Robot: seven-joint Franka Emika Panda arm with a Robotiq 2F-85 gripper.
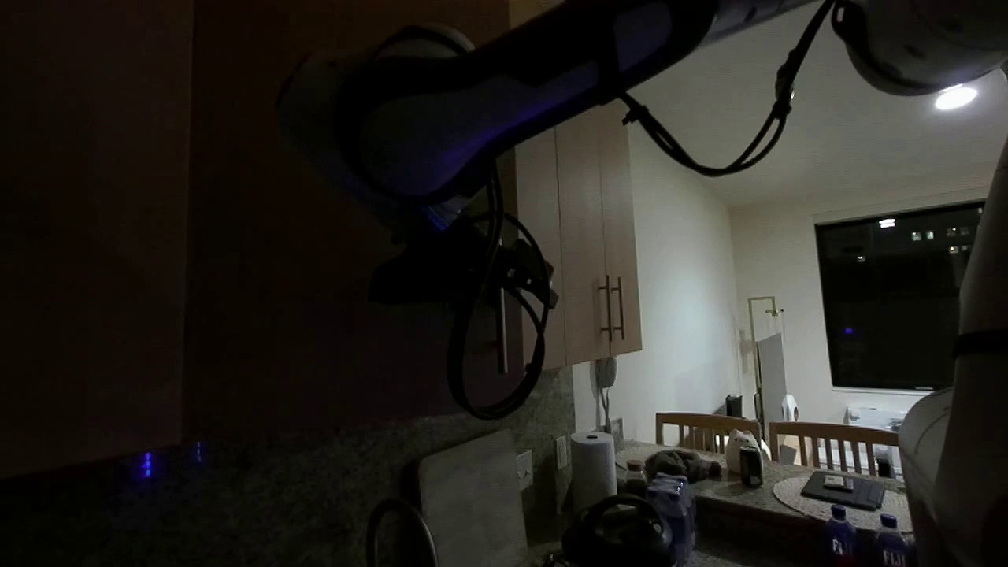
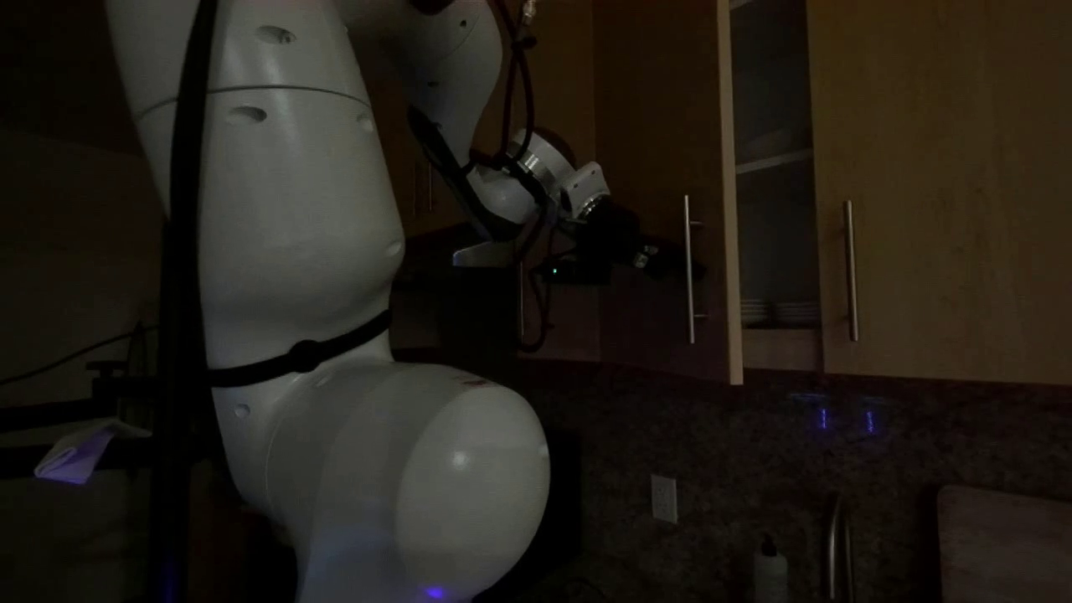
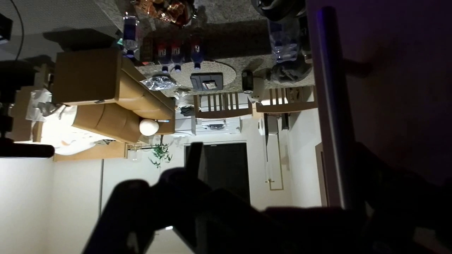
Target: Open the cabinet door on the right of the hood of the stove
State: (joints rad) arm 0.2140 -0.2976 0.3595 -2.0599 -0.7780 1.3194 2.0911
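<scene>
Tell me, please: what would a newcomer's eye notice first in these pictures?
Probably the large white robot arm, filling much of the left half of an exterior view. Then, right of that picture's centre, the cabinet door standing ajar, shelves visible behind it. In the wrist view, the wooden chairs appear upside down.

The cabinet door (image 2: pixel 666 142) is cut off — above.

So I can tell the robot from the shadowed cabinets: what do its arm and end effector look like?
The arm is smooth, rounded and white, with small oval recesses and a black strap around one section. Black cables hang in loops from it. The end effector is mostly black with small pale bits; shade hides finer detail. No lettering is readable.
</scene>
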